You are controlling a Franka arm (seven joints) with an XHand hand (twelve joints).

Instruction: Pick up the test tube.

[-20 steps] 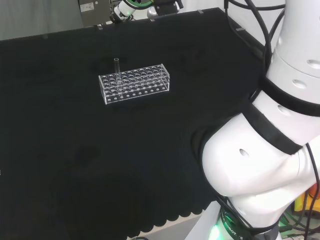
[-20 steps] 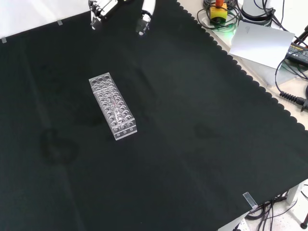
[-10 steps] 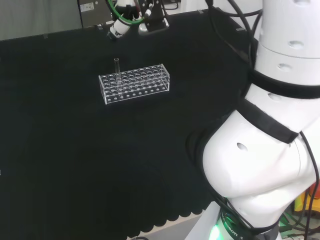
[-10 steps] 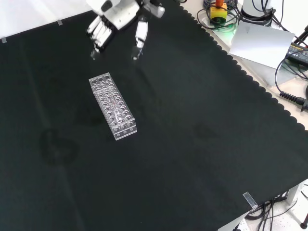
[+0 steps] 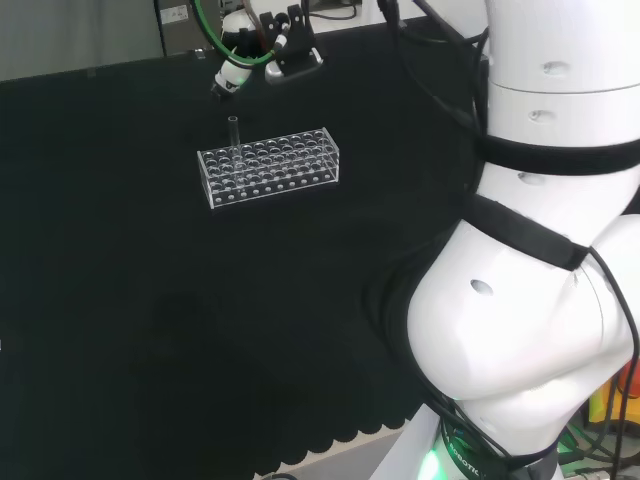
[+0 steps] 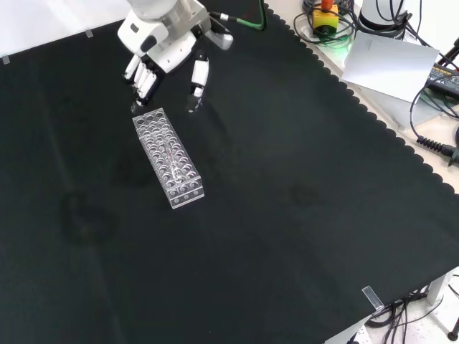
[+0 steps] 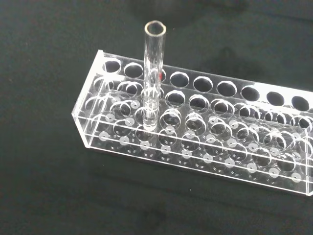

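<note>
The test tube [image 7: 154, 73] is not yet grasped; it stands upright in the rack [image 6: 169, 158]. The hand [image 6: 161, 54] hovers at the rack's twelve o'clock in the front view, fingers [image 6: 143, 77] spread apart.

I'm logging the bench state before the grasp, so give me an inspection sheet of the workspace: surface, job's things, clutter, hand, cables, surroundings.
Surface: black cloth covers the bench, scalloped along its edge.
Job's things: one clear test tube stands upright in a hole near one end of the clear rack; the other holes that show look empty.
Clutter: nothing seen on the cloth beside the rack.
Hand: the hand hovers above the rack's far end in the front view, fingers straight, holding nothing.
Cables: a green cable runs to the hand; black cables lie off the cloth at the front view's right.
Surroundings: a sheet of paper lies beyond the cloth's edge.
</note>
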